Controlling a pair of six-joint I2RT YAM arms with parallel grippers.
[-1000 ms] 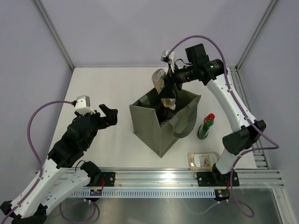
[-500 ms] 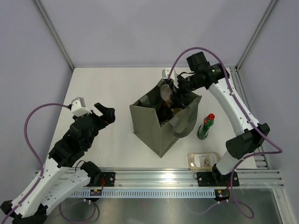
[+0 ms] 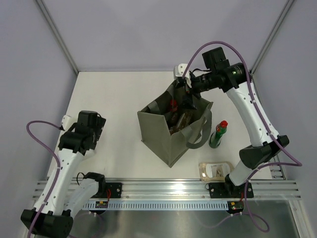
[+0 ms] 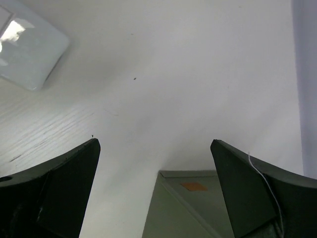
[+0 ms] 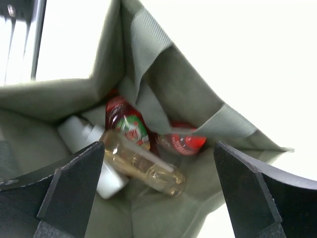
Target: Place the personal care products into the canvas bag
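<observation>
White tabletop (image 3: 114,89) all round. At frame left, the left gripper (image 4: 153,143) hangs spread open, empty. Centre, the canvas bag (image 3: 158,136) gapes, red bottles (image 5: 124,124) lying inside; the right gripper (image 5: 158,145) hovers above, spread wide, holding nothing. Right of it, the dark green bottle (image 3: 218,134) stands upright, red cap up, long axis vertical: likely rigid, slick, light; best taken round the body. Lower right, the beige pouch (image 3: 215,170) lies flat, probably soft.

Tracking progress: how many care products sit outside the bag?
3: the green red-capped bottle upright just right of the canvas bag, the beige pouch near the right arm's base, the clear pack on the table by the left gripper. Bag could hide more.
</observation>
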